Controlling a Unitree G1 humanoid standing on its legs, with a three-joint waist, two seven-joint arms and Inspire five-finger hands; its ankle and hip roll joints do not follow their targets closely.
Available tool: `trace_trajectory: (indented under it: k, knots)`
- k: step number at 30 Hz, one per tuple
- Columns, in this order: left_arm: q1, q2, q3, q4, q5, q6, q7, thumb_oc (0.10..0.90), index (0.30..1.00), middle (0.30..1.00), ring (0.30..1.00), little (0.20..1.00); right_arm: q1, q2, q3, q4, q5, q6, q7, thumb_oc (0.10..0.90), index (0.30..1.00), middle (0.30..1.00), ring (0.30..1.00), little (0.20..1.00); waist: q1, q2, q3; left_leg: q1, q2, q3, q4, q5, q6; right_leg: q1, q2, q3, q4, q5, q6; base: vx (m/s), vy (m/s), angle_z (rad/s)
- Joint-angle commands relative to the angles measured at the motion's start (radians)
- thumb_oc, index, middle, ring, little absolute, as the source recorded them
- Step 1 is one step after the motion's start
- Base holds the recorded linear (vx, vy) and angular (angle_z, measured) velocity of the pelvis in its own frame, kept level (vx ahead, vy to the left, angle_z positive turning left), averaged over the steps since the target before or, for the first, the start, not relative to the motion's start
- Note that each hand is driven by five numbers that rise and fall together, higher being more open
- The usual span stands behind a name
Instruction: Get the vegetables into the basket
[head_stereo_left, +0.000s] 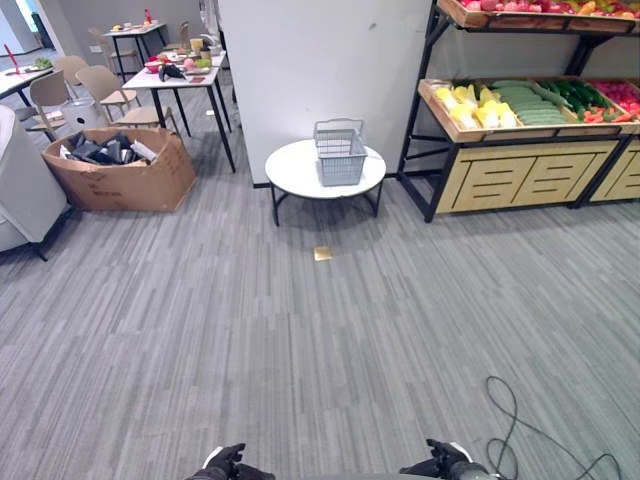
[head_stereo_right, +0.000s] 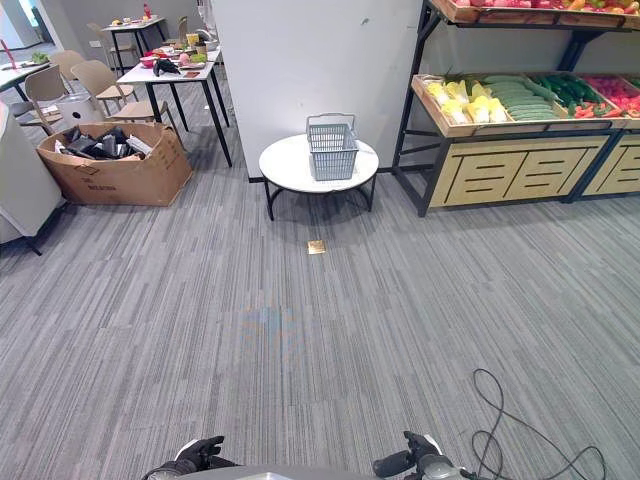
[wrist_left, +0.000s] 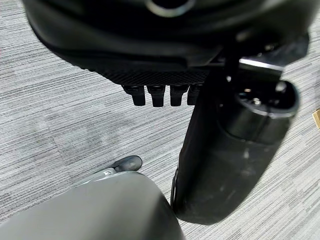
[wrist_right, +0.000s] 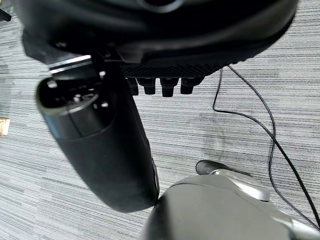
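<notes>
A grey wire basket (head_stereo_left: 340, 155) stands empty on a low round white table (head_stereo_left: 295, 170) across the floor, in front of a white pillar. To its right, a wooden produce stand (head_stereo_left: 530, 175) holds yellow vegetables (head_stereo_left: 472, 106), green cucumbers (head_stereo_left: 530, 102) and red ones (head_stereo_left: 612, 100). Low at the near edge, far from both, my left hand (head_stereo_left: 228, 463) and right hand (head_stereo_left: 445, 460) hang with nothing in them. Seen from the wrists, the left hand (wrist_left: 225, 150) and right hand (wrist_right: 95, 140) have relaxed fingers over bare carpet.
A cardboard box (head_stereo_left: 120, 165) of dark items sits on the floor at the left. Behind it are tables and chairs (head_stereo_left: 180, 80). A small yellow square (head_stereo_left: 322, 253) lies on the grey carpet before the round table. Open carpet stretches from me to the table.
</notes>
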Motion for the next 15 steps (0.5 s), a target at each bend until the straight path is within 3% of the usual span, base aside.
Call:
trace_trajectory:
  k: [1,15]
  knots:
    - [0.015,-0.091,0.001,0.074,0.05,0.019,-0.008,0.9,1.0,1.0,1.0,1.0,0.061,0.026,0.069,0.08,-0.03,0.039,0.02,0.9,1.0,1.0,1.0,1.0,-0.003,-0.026,0.031,0.036,-0.007,-0.014,-0.039,-0.03,-0.011,0.022,-0.052,0.013,-0.243,0.258,0.034,0.0,0.0,0.0]
    - [0.023,-0.057,0.047,0.108,0.065,0.028,-0.002,0.9,1.0,1.0,1.0,1.0,0.11,0.045,0.128,-0.08,0.017,0.015,0.047,0.9,1.0,1.0,1.0,1.0,-0.004,-0.055,0.039,0.043,0.001,-0.012,-0.039,-0.029,-0.018,0.022,-0.042,0.019,-0.233,0.246,0.029,0.0,-0.02,-0.01]
